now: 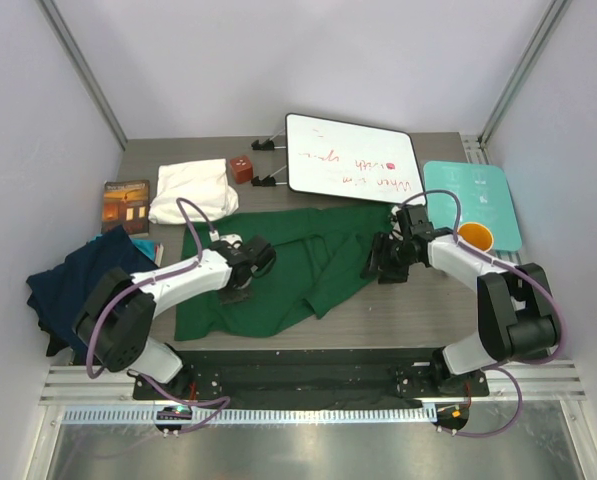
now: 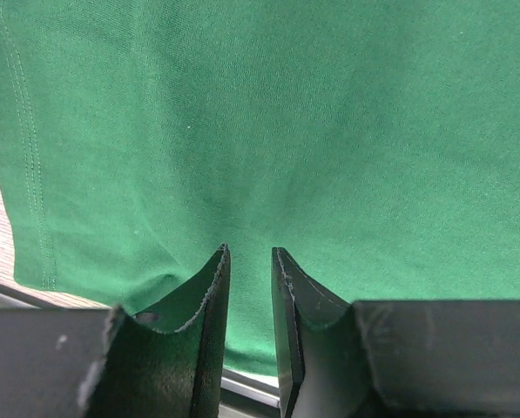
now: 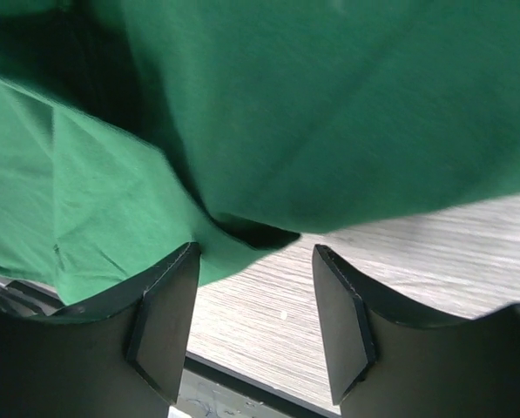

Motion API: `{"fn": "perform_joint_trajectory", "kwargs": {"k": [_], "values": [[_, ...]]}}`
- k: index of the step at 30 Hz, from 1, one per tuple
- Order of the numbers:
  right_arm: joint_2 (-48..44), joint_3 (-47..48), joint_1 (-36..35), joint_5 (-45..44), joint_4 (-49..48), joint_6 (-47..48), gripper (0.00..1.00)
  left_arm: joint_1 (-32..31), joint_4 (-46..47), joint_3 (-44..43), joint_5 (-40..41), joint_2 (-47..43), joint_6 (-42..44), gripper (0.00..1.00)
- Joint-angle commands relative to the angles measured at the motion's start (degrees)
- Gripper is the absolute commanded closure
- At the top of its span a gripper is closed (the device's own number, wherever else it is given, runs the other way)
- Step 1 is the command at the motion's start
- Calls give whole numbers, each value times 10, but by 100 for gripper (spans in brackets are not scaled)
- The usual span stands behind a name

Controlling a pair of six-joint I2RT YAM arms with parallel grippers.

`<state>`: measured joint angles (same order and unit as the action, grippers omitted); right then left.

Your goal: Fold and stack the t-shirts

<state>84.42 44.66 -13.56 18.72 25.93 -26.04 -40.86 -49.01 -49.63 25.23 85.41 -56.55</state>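
On the bench (image 1: 408, 310), dark green soft cloth t-shirt (image 1: 308, 265) lies spread, part rumpled. Left hand (image 2: 248, 252) nearly together, slim gap, empty, over cloth; right hand (image 3: 255, 252) apart, empty, at its edge. Light, floppy, prob. slides easily: pinch hem corners w/ both

spread t-shirt (image 1: 298, 270) mid-table, folded t-shirt (image 1: 190, 190) behind-left, whiteboard (image 1: 348, 155) behind

Red handwriting on the whiteboard (image 1: 350, 156) — upside down, not legible
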Motion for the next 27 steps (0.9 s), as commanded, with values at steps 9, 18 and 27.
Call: {"fn": "perform_joint_trajectory", "kwargs": {"k": [9, 18, 27], "values": [[-20, 44, -23, 26, -4, 1, 82, -11, 9, -23, 3, 29, -2, 74], [-22, 56, -31, 56, -8, -5, 99, -16, 10, -18, 3, 31, -2, 74], [4, 142, -54, 80, -19, -29, 99, -17, 10, -22, 3, 35, -1, 74]]}}
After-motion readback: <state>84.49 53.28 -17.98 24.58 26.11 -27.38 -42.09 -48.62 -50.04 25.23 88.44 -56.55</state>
